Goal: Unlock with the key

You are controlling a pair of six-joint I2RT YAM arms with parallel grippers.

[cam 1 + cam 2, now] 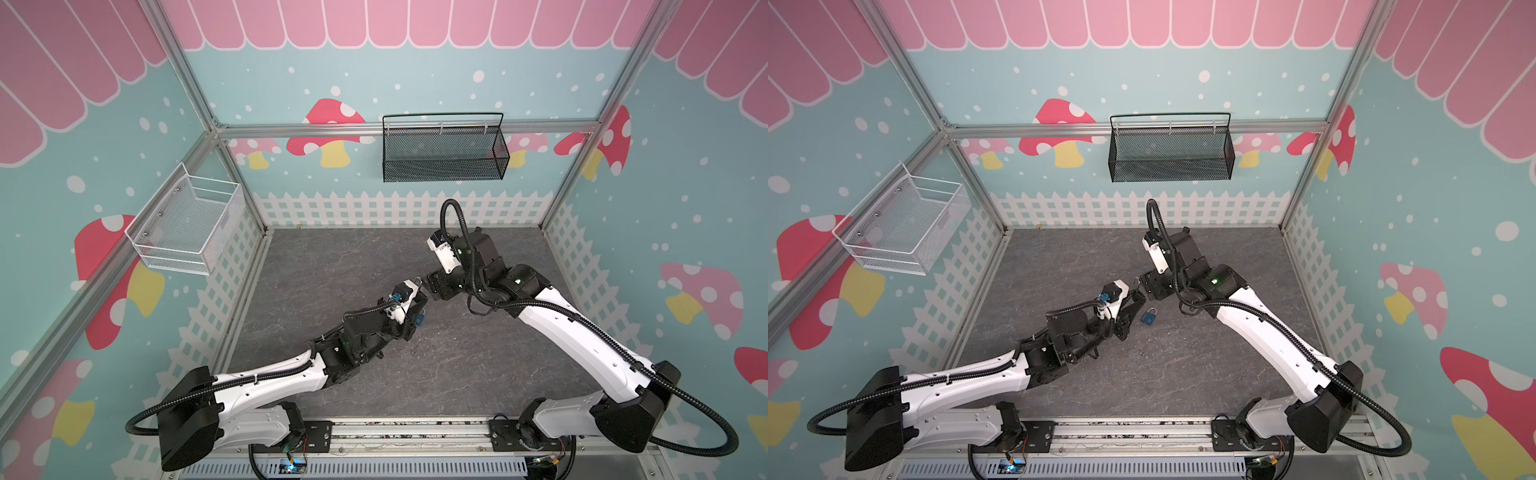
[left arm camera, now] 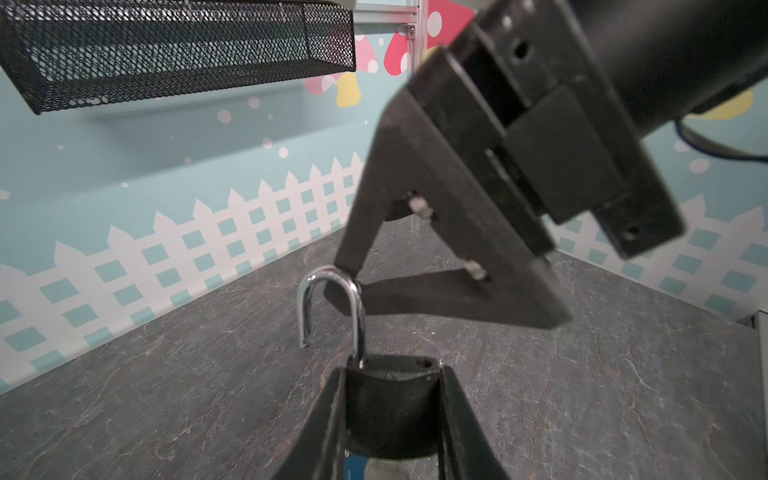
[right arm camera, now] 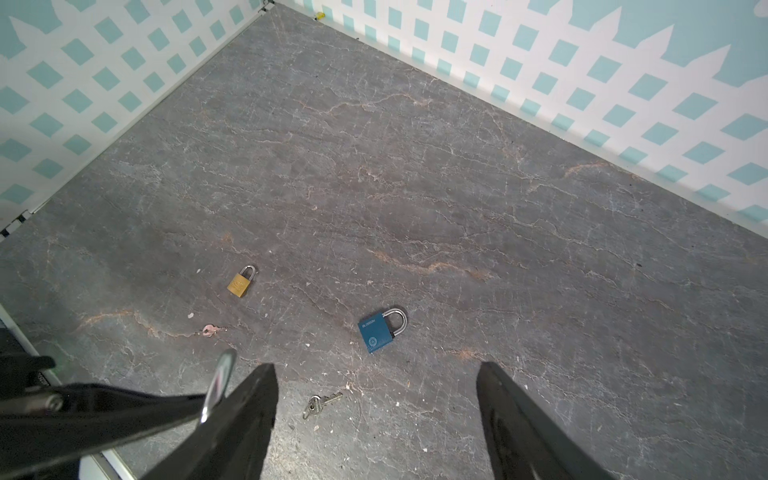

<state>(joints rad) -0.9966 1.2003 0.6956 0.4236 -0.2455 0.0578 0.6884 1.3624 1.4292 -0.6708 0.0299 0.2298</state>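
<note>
- Centrally, above the grey marbled tabletop [image 3: 457, 187], the two arms stood tip to tip.
- The left gripper [image 2: 392, 374] pinched a dark-bodied padlock [image 2: 390, 411] by its sides and held it clear of the table.
- That padlock's silver shackle [image 2: 304, 316] stood open, with one leg free of the body.
- The right gripper [image 3: 378, 368] had its jaws spread wide and gripped nothing. One finger [image 3: 249, 415] sat right at the shackle; whether they touched could not be told.
- A small silver key on a ring [image 3: 322, 404] lay flat on the tabletop, held by neither gripper.
- A blue rectangular padlock [image 1: 1149, 316] lay on the table, just near and right of the left gripper and close to the key.
- A small brass padlock [image 3: 242, 282] lay apart from the blue one.
</note>
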